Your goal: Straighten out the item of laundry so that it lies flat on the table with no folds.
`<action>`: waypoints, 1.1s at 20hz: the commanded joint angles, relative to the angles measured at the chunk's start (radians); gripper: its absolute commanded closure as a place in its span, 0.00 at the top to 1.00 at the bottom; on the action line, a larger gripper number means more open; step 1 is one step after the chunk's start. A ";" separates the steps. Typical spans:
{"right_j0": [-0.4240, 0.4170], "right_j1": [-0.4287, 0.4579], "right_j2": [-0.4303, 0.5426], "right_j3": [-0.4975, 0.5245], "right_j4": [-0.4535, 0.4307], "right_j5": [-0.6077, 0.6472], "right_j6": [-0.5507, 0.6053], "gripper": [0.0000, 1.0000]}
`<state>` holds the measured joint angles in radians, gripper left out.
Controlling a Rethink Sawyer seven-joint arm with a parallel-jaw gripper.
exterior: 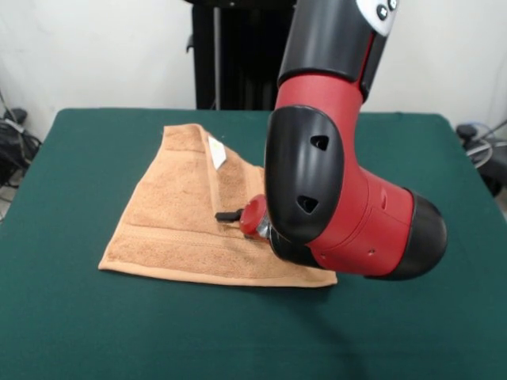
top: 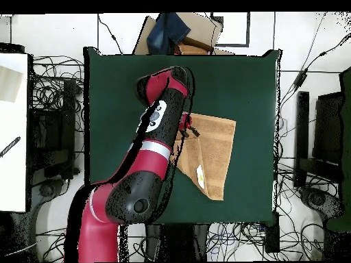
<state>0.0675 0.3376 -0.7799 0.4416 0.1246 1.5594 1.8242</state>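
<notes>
On the green table (exterior: 79, 332), toward its middle, the tan towel (exterior: 170, 229) lies spread at about nine o'clock from the arm's bulky red elbow (exterior: 348, 214), its white tag (exterior: 216, 152) up near twelve (one upper corner looks folded over). Rightward, the gripper (exterior: 238, 215) sits low on the cloth; its claw is open.

No text, brand, number or sign can be read in either view. The small white tag (exterior: 216, 152) sewn on the light-brown terry-cloth towel (exterior: 182, 222) shows no legible print. The red and black robot arm (exterior: 341, 182) carries no readable marking, and the dark green cloth-covered tabletop (exterior: 95, 332) bears no lettering.
</notes>
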 commanded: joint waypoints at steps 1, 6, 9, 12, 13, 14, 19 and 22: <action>-0.004 0.059 0.100 0.055 -0.026 -0.040 0.060 1.00; -0.019 0.080 0.082 0.004 -0.026 0.006 0.027 1.00; -0.038 0.099 0.072 -0.044 -0.017 0.030 0.020 1.00; -0.052 0.100 0.067 -0.070 -0.011 0.057 0.016 1.00; -0.055 0.097 0.064 -0.075 -0.013 0.061 0.014 1.00; -0.059 0.098 0.061 -0.084 -0.015 0.064 0.008 1.00; -0.083 0.124 0.049 -0.145 -0.015 0.071 -0.002 1.00; -0.092 0.141 0.051 -0.167 -0.013 0.070 0.002 1.00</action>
<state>0.0038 0.3942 -0.7812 0.2977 0.1244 1.6887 1.8240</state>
